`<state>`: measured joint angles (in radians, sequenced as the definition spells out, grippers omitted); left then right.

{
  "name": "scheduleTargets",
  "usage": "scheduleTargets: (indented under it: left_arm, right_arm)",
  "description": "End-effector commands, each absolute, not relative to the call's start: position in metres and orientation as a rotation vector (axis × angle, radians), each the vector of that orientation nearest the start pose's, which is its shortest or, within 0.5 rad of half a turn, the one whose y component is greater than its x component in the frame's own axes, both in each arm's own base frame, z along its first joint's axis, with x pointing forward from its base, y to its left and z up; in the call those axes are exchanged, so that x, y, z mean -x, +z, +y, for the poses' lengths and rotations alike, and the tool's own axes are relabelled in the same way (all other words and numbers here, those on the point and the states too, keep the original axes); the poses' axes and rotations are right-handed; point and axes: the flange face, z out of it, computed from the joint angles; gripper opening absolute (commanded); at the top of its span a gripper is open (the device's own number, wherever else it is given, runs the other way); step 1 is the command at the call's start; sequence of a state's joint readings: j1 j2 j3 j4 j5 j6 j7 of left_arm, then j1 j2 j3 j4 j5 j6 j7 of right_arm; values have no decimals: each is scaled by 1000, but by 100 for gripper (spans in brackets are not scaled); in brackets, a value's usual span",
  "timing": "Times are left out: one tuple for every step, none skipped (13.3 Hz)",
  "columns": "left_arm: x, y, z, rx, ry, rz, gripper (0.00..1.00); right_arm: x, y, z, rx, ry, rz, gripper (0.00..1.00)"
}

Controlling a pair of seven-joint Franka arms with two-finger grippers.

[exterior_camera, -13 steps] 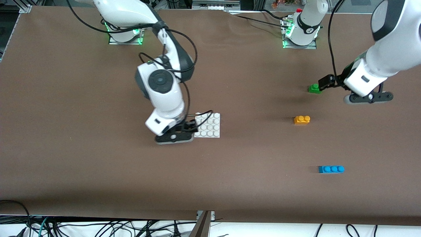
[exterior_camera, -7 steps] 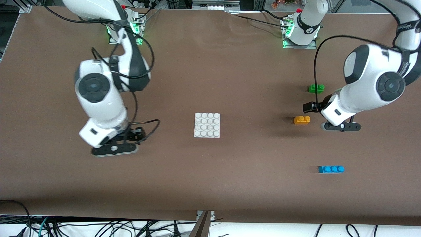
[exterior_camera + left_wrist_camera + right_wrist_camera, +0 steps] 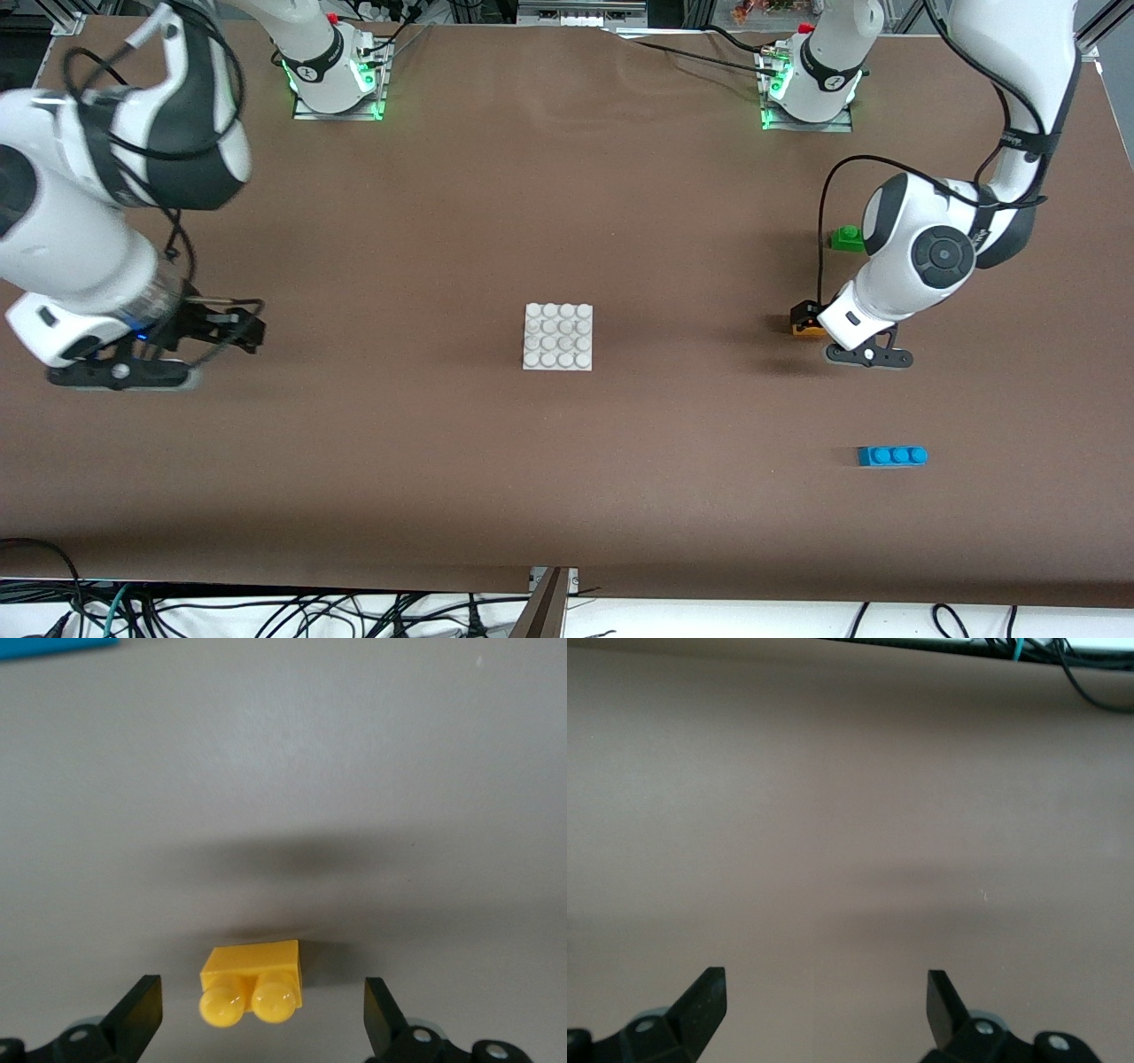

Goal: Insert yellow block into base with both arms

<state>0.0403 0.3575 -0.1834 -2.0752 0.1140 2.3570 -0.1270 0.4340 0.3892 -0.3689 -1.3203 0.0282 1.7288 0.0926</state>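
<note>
The yellow block [image 3: 807, 330] lies on the table toward the left arm's end, mostly covered by my left gripper [image 3: 805, 318]. In the left wrist view the yellow block [image 3: 252, 987] sits studs up below the open fingers [image 3: 142, 1010] of my left gripper [image 3: 261, 1014], clear of both. The white base [image 3: 557, 337] lies flat at the table's middle, untouched. My right gripper [image 3: 246, 330] is open and empty over bare table toward the right arm's end, well away from the base. The right wrist view shows my right gripper [image 3: 824, 1001] with only brown table between its fingers.
A green brick [image 3: 846, 238] lies farther from the front camera than the yellow block, partly hidden by the left arm. A blue brick [image 3: 892, 455] lies nearer the camera; its edge shows in the left wrist view [image 3: 53, 645]. Cables [image 3: 1010, 647] hang at the table's front edge.
My left gripper moved from beside the green brick down to above the yellow block. My right arm swung away from the base toward its own end of the table.
</note>
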Motion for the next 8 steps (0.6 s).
scheduleTargets:
  left_arm:
    - [-569,243,-70,3056,50,255,100]
    - [-568,235,-62,3063,44,233,100]
    - [-563,225,-58,3071,34,226,100]
    - [-557,214,-57,3081,20,218,100]
    - [-552,202,-56,3095,14,189,100]
    - [-550,193,-54,3103,16,160,100]
    - [-548,188,-52,3108,21,131,100]
    - [-547,186,-54,3110,25,102,100]
  right_arm:
    - [-637,555,55,3159,-60,29,100]
    - [-628,561,37,3162,-10,63,100]
    - [-624,567,24,3160,-3,91,100]
    - [-621,577,9,3154,-26,117,100]
    - [-616,589,-11,3143,-59,168,100]
    - [-612,594,-18,3139,-66,181,100]
    - [-607,597,-24,3139,-75,146,100]
    - [-602,595,-27,3140,-68,82,100]
